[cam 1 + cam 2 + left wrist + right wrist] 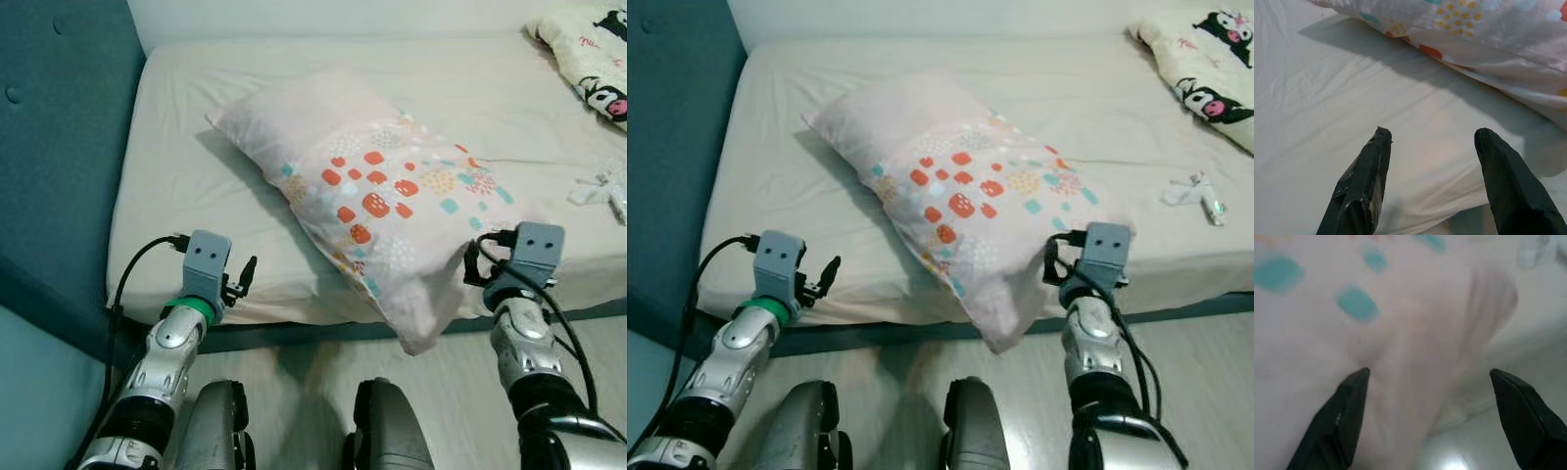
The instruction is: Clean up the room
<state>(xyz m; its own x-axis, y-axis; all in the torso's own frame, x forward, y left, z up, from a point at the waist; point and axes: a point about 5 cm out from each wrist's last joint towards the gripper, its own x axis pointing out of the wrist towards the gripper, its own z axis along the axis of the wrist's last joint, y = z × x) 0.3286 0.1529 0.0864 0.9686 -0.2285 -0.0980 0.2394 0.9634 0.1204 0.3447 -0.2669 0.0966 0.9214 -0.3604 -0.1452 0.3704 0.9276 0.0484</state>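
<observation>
A pale pink pillow with orange, teal and yellow spots lies slantwise on the cream bed sheet, its near corner hanging over the bed's front edge. My right gripper stands open right at that overhanging corner, the pillow fabric close between its fingers. My left gripper is open too, low at the bed's front left edge, pointing across bare sheet toward the pillow. Nothing is held by either.
A teal padded headboard stands on the left. At the far right lie a cartoon-print blanket and a small white crumpled item. Pale wooden floor runs below the bed; my own legs are in the foreground.
</observation>
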